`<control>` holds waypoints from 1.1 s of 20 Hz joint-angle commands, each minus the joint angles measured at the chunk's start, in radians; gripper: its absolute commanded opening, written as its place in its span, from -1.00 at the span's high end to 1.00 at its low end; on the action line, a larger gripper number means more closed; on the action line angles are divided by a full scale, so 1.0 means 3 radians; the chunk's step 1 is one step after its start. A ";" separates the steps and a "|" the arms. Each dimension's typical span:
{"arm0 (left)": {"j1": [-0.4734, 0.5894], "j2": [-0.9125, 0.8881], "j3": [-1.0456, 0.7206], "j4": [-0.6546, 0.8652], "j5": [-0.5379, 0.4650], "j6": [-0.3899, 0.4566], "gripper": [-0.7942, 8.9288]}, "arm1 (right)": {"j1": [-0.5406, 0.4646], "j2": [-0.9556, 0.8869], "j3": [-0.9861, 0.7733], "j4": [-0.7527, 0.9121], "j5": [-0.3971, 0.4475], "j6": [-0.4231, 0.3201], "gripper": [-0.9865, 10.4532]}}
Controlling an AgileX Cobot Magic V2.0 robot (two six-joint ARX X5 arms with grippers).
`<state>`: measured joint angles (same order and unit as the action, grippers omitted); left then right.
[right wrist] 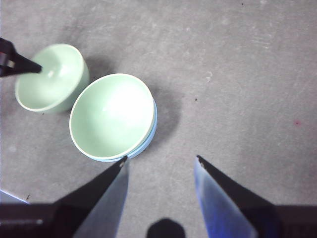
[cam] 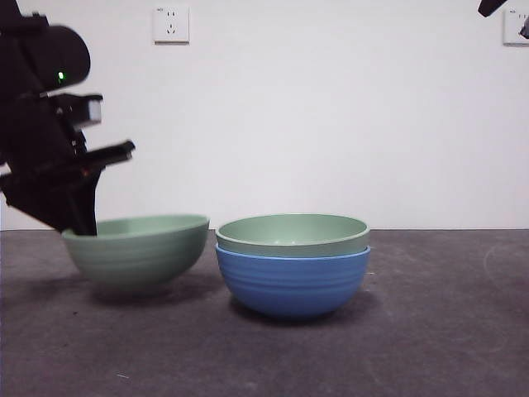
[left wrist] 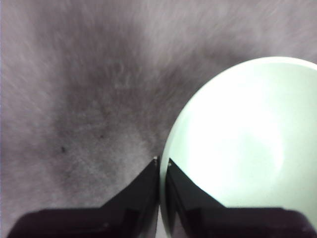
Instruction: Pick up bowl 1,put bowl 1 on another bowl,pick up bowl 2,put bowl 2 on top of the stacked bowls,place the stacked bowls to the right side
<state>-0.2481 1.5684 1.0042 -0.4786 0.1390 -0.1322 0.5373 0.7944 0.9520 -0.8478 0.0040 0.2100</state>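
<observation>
Front view, reading from the left side: I see the left gripper (cam: 83,222) coming in dark and bulky from the upper left edge, its tips down at the near-left rim of bowl 2 (cam: 139,250), the loose pale green bowl. Bowl 2 sits tilted, its rim higher on the right than at the jaws, and its underside appears to be lifted just off the table (cam: 430,331) with a shadow beneath it. On the left wrist camera, the left gripper (left wrist: 162,162) shows its two jaws drawn nearly together with only the thin rim of bowl 2 (left wrist: 237,144) between them, one jaw inside the bowl and one outside; I log them as clamped on that rim. Just beside bowl 2, a small gap apart, stands another bowl (cam: 291,281), the blue ribbed one, resting flat on the table with bowl 1 (cam: 292,233), the second pale green bowl, nested inside so that only its upper band shows above the blue rim. On the right wrist camera, the right gripper (right wrist: 159,159) hangs high above the table with its jaws only part open and nothing between them; the nested pair, bowl 1 (right wrist: 111,114) in another bowl (right wrist: 148,134), lies just beyond the tip of one jaw, with bowl 2 (right wrist: 49,77) farther out. A wall socket (cam: 171,25) sits on the white wall behind.
</observation>
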 commanded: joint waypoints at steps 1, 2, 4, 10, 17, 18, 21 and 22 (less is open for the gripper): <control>-0.0081 -0.0245 -0.0003 -0.0036 0.0003 -0.0013 0.85 | 0.0003 -0.0001 -0.0003 0.0003 0.0010 -0.0003 0.44; -0.0132 -0.0364 -0.0003 -0.0051 0.0003 -0.0013 0.85 | 0.0003 -0.0001 -0.0003 0.0003 0.0010 -0.0003 0.44; -0.0281 -0.0582 0.0000 -0.0053 0.0031 -0.0050 0.85 | 0.0003 -0.0001 -0.0003 0.0003 0.0010 -0.0003 0.44; -0.0857 -0.0488 0.0519 -0.0280 -0.0065 -0.0083 0.85 | 0.0003 0.0000 -0.0003 0.0003 0.0010 -0.0001 0.44; -0.1146 0.0240 0.0992 -0.0404 -0.0120 -0.0081 0.85 | 0.0003 0.0000 -0.0003 0.0000 0.0010 0.0006 0.44; -0.1183 0.0318 0.0996 -0.0395 -0.0130 -0.0083 0.85 | 0.0003 0.0000 -0.0003 0.0000 0.0009 0.0006 0.44; -0.1239 0.0453 0.0997 -0.0411 -0.0211 -0.0081 0.85 | 0.0003 0.0001 -0.0003 0.0000 0.0010 0.0006 0.44; -0.1244 0.0498 0.0997 -0.0415 -0.0212 -0.0075 0.85 | 0.0003 0.0001 -0.0003 0.0000 0.0009 0.0006 0.44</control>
<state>-0.6205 1.7103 1.3010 -0.6025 0.0818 -0.1509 0.5373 0.7952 0.9520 -0.8490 0.0036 0.2100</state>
